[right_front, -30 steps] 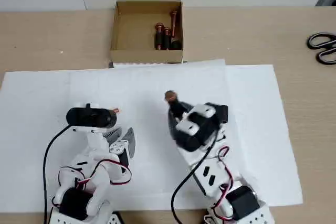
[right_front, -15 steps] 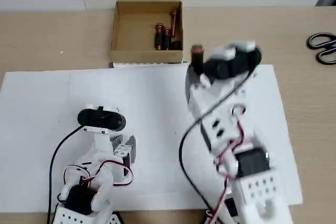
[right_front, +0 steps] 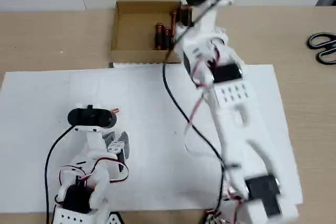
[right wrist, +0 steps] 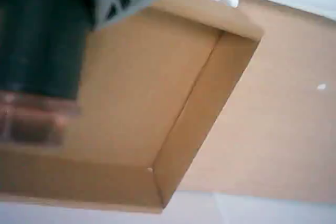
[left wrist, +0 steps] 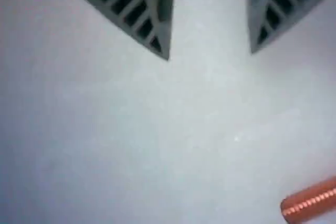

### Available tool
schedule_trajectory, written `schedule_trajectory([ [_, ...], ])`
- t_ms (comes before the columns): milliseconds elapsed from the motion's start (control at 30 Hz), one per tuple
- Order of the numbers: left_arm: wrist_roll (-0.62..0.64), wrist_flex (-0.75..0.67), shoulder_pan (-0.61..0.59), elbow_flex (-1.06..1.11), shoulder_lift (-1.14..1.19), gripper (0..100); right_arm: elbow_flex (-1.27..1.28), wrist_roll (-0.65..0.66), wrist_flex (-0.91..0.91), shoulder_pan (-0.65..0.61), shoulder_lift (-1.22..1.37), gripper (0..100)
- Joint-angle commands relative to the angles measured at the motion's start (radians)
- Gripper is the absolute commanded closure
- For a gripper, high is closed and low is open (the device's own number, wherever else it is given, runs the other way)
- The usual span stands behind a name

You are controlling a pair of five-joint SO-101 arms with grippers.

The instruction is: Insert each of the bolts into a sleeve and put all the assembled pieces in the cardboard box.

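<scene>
**Desk:** What has changed?

**Me:** Since a second ago my right arm has swung off the paper sheet and stretched out to the cardboard box. My left arm has barely shifted.

**Desk:** And from the high view?

**Me:** I see the right gripper over one side wall of the box. It is the wall that the finished pieces inside lie next to, side by side on the box floor. A loose bolt lies on the paper, well apart from the box and close to my left arm. Scissors lie on the table, well away from the box on the right arm's side.

**Desk:** Left wrist?

**Me:** My left gripper has its two fingers spread wide, with nothing between them but bare paper. The loose bolt's threaded end lies on the sheet near the fingers, not between them.

**Desk:** Right wrist?

**Me:** I have an assembled piece clamped in the right jaws. It is black along its body, with copper showing at one end. It hangs over the box floor, inside the walls and near one corner. I cannot tell whether it touches the floor.
</scene>
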Motion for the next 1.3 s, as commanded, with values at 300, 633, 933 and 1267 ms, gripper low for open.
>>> schedule_trajectory([
  [300, -0.003, -0.025, -0.005, -0.004, -0.009, 90, -0.821, -0.003, -0.035, -0.004, 0.69, 99.5],
  [633, -0.003, -0.025, -0.003, -0.004, -0.009, 90, -1.217, -0.002, -0.027, -0.007, 1.069, 99.5],
  [933, -0.003, -0.025, -0.003, -0.004, -0.009, 90, -1.341, 0.04, 0.117, -0.039, 1.133, 99.3],
  [1267, -0.003, -0.025, -0.003, -0.004, -0.009, 90, -1.428, 0.095, 0.321, -0.064, 1.132, 69.5],
])
